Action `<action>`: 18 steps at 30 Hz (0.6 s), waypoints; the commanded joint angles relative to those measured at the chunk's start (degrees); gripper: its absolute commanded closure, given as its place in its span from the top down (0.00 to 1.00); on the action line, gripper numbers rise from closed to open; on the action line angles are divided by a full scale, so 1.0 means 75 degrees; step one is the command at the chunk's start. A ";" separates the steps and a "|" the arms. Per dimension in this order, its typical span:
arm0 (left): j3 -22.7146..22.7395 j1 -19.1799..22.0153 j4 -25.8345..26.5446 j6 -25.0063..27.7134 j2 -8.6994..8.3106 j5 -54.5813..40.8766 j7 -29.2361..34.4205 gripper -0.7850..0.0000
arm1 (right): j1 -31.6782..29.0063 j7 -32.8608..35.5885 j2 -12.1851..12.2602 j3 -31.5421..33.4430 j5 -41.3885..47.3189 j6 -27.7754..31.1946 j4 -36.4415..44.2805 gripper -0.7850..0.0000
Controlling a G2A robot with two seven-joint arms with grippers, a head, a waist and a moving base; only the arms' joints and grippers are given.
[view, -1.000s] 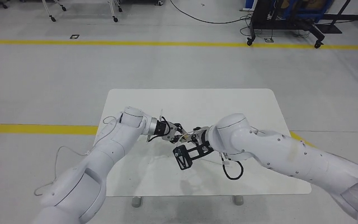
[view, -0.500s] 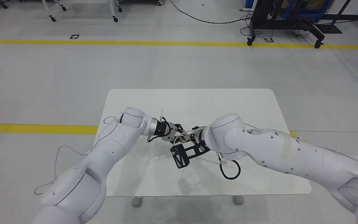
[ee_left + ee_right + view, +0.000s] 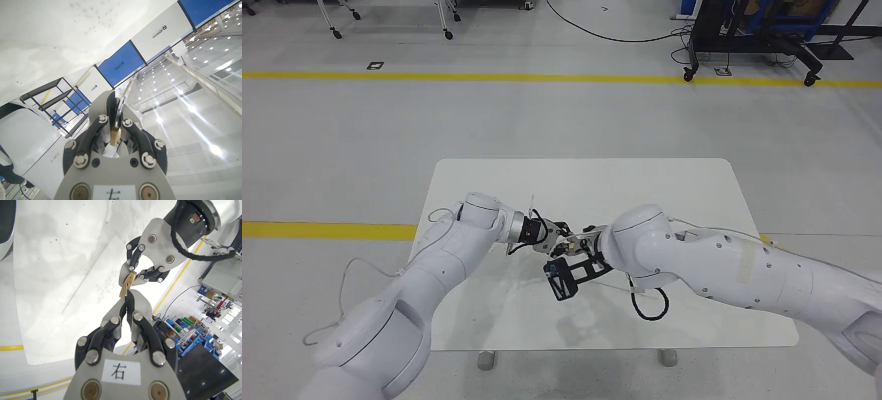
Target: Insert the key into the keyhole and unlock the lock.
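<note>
Your lock (image 3: 128,280) sits mid-frame in the top view, above the table (image 3: 682,190), clamped between the closed fingers of the left gripper (image 3: 130,276). The right gripper (image 3: 128,295), pinched tight on the key (image 3: 126,287), sits directly against the lock's keyhole end.

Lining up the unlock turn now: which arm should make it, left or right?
Right. The right gripper is shut on the key, whose tip is at the keyhole of the padlock. The left gripper is clamped on the padlock, so it should probably just brace it.
</note>
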State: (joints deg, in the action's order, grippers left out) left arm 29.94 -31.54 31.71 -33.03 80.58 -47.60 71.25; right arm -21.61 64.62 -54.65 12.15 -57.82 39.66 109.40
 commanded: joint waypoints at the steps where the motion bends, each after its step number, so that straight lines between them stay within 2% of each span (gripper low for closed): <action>1: -0.0021 0.0041 -0.0038 -0.0052 -0.0011 -0.0023 -0.0053 0.00 | 0.0043 0.0066 -0.0005 -0.0018 0.0012 -0.0066 0.0030 0.00; 11: 0.0094 0.0080 0.0113 -0.0083 -0.0045 0.0330 -0.0437 0.00 | 0.0188 0.0683 0.0053 -0.0234 0.0091 -0.0682 0.0344 0.00; 18: 0.0239 0.0002 0.0222 -0.0126 -0.0081 0.0382 -0.0504 0.00 | 0.0114 0.1108 -0.0046 -0.0322 0.0274 -0.1108 0.0368 0.00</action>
State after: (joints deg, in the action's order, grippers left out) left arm 31.58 -31.43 33.28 -33.98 80.02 -44.80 67.54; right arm -20.61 72.32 -54.83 9.73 -56.25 31.96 112.45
